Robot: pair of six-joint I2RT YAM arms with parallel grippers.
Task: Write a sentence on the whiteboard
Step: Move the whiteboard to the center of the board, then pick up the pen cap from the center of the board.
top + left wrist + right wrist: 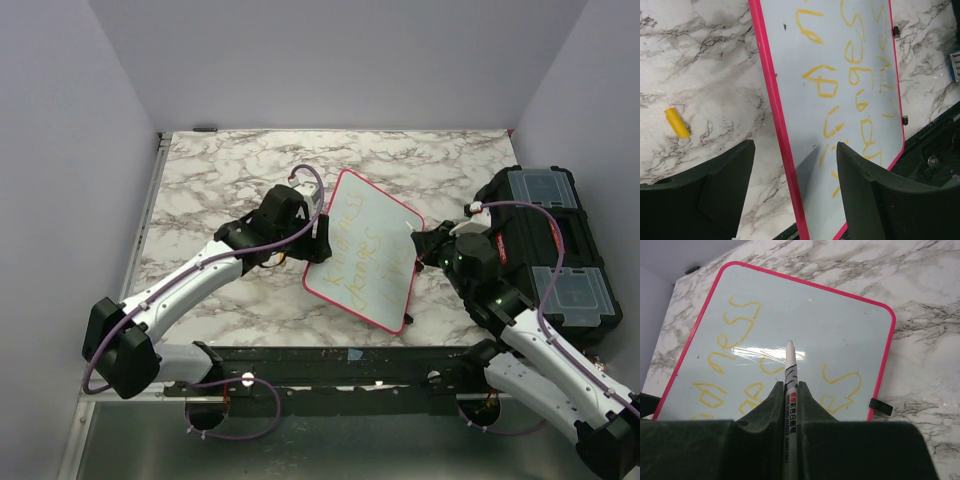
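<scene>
The whiteboard (345, 270), white with a pink-red frame, lies tilted on the marble table. The sentence (366, 256) runs across it in three lines of yellow handwriting, also seen in the left wrist view (855, 75) and the right wrist view (742, 322). My right gripper (790, 386) is shut on a white marker (790, 370), its tip just above the board (840, 330) near its right part. My left gripper (795, 145) is open and straddles the board's left frame (775, 110), one finger (875, 195) over the board, the other (715, 190) over the table.
A black toolbox with clear lids (550, 240) stands at the right edge, close behind my right arm. A yellow marker cap (677, 122) lies on the marble left of the board. Small black clips (881, 406) sit on the board's frame. A black rail (330, 365) runs along the near edge.
</scene>
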